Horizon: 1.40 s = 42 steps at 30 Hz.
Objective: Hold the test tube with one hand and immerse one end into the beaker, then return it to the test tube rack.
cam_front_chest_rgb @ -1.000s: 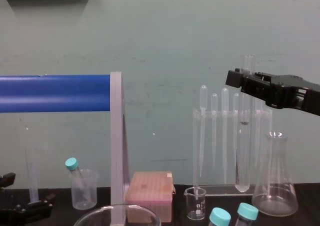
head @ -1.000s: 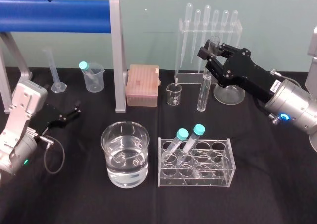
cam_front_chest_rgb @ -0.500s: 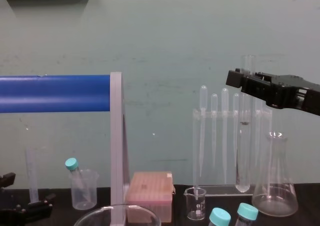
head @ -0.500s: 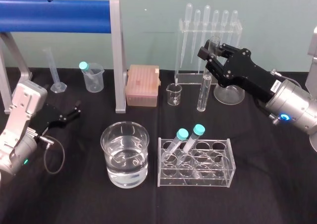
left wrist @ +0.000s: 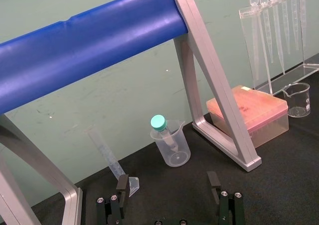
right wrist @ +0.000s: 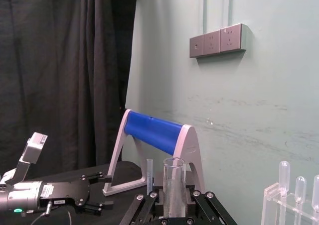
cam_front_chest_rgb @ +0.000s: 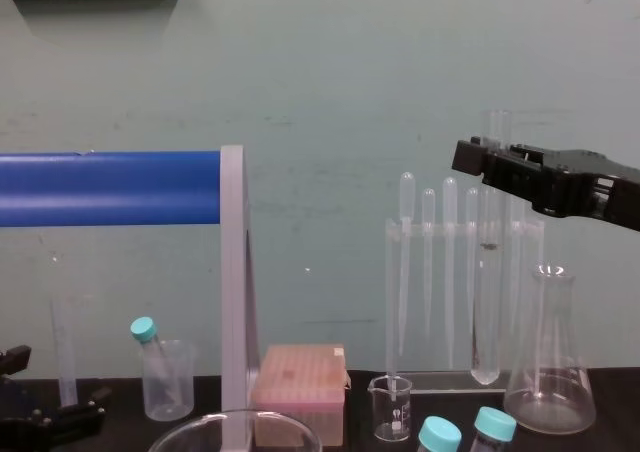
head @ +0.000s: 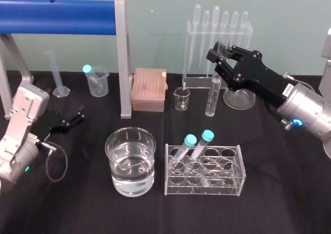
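Pinching the test tube (head: 211, 99) (upright, near its rim), right claw (head: 220, 58) hovers.

A laboratory bench: a stand of bulb-topped pipettes (head: 216, 24) just behind the fingers (head: 213, 54) of the right gripper (head: 222, 53), a conical flask (cam_front_chest_rgb: 550, 372) beside them. Below them stand a test tube rack (head: 204, 176), a water-filled beaker (head: 130, 161), a pipette-tip box (head: 149, 89) and a graduated cylinder (head: 54, 71).
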Motion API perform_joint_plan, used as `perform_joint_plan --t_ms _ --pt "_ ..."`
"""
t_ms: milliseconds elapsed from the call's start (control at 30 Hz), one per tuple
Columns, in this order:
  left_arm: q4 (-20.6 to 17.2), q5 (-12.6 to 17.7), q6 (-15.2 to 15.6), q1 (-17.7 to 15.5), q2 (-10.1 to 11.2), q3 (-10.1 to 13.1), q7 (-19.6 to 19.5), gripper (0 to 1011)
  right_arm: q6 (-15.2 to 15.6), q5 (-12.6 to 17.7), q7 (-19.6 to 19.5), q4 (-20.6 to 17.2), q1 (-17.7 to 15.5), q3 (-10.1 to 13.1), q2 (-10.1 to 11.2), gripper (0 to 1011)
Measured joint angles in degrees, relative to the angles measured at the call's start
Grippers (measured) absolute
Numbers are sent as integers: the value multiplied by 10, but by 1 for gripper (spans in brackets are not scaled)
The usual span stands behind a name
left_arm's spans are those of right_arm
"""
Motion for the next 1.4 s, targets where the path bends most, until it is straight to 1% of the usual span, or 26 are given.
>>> perform_joint_plan --t_ms 67,167,200,233,267,333,367,433,467,500,533,633,733,767,933,1067,1133,1400 --pt "0 0 0 0 0 0 0 1000 -2 1 8 2 4 -1 -1 226" --pt "0 0 0 0 0 0 0 1000 -7 8 30 7 17 -6 -5 226" --pt "0 0 0 0 0 0 0 1000 -13 17 55 13 31 -12 -12 225" --pt "0 0 0 0 0 0 0 1000 -13 17 55 13 31 -12 -12 225" --pt "0 0 0 0 0 0 0 1000 -16 24 72 18 41 -17 -18 225" --pt "0 0 0 0 0 0 0 1000 -18 32 89 21 51 -23 -22 225" --pt "0 0 0 0 0 0 0 1000 -19 40 106 25 61 -30 -28 226" --pt "0 0 0 0 0 0 0 1000 -19 47 123 28 71 -38 -33 226" --pt "0 0 0 0 0 0 0 1000 -18 54 137 29 79 -45 -38 226" --pt "0 0 0 0 0 0 0 1000 -18 57 143 30 82 -48 -40 225" --pt "0 0 0 0 0 0 0 1000 -16 63 157 30 88 -56 -44 226" --pt "0 0 0 0 0 0 0 1000 -11 73 176 30 95 -70 -51 226" --pt "0 0 0 0 0 0 0 1000 -6 78 186 29 97 -80 -54 225" --pt "0 0 0 0 0 0 0 1000 -3 81 192 29 98 -88 -56 225" --pt "0 0 0 0 0 0 0 1000 4 83 209 36 107 -109 -59 226" --pt "0 0 0 0 0 0 0 1000 5 79 224 55 120 -129 -63 226" --pt "0 0 0 0 0 0 0 1000 5 77 229 63 125 -135 -65 225" --pt "0 0 0 0 0 0 0 1000 0 65 256 113 155 -172 -82 226"
